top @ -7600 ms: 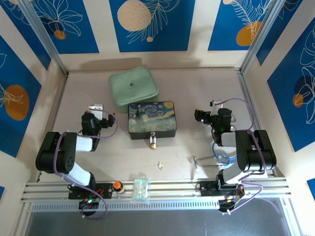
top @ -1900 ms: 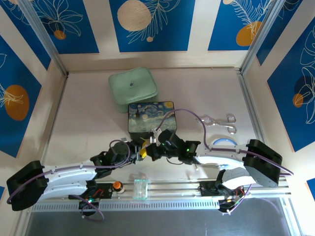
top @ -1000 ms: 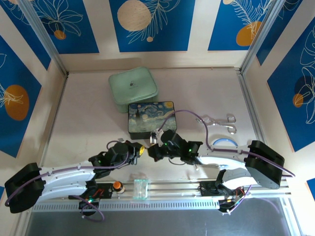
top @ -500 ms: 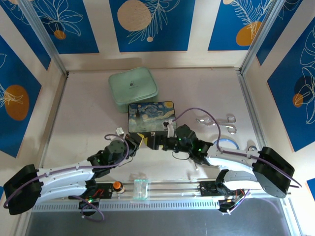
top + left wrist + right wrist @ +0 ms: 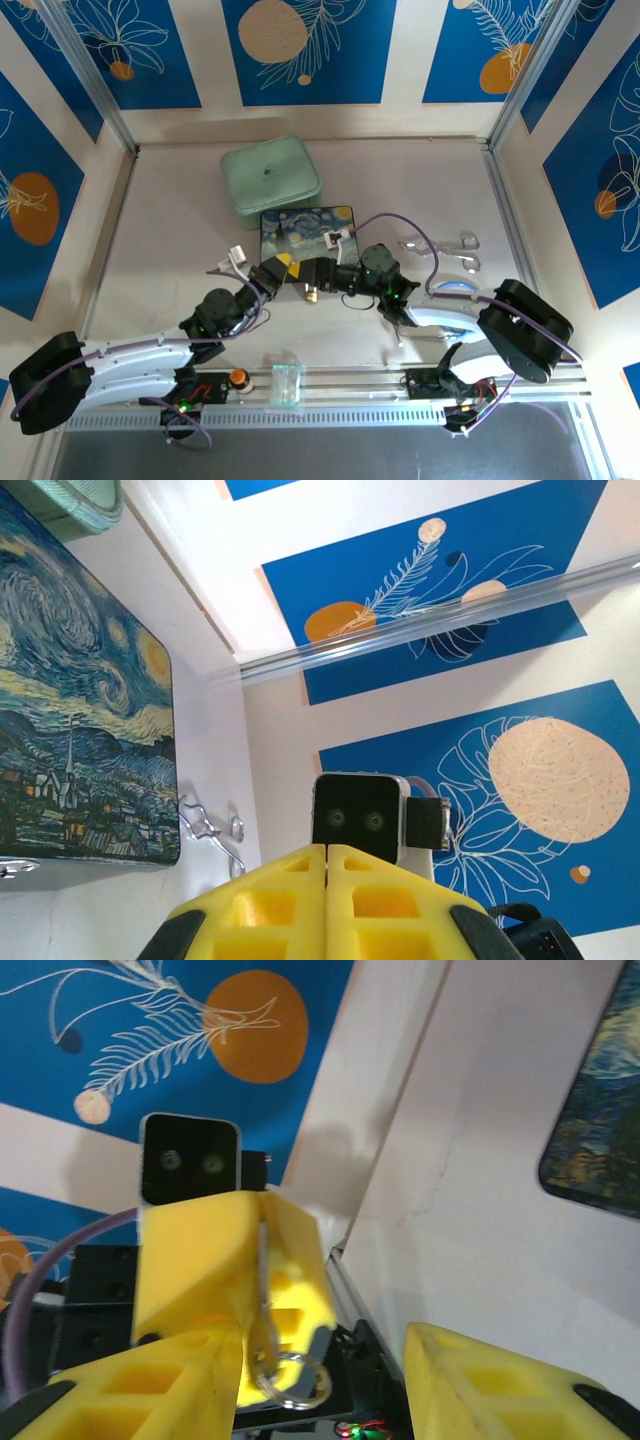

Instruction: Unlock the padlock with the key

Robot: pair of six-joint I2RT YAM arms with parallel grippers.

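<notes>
Pale tabletop (image 5: 180, 230) holds a painted night-sky box (image 5: 305, 232). A tiny brass padlock (image 5: 312, 294) sits at its near side, just below both grippers. The left gripper (image 5: 326, 880), pressed together, pinches the thin shiny key (image 5: 263, 1290) lengthwise. The right gripper (image 5: 315, 1360) is spread and looks nearer.

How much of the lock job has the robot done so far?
Done: the key is off the table, pinched in the shut left pincer. In hand: both pincers meet near the padlock, which hangs at the front of the painted box; the right pincer is open. Left: the key isn't in the padlock yet, so it must go in and turn.
</notes>
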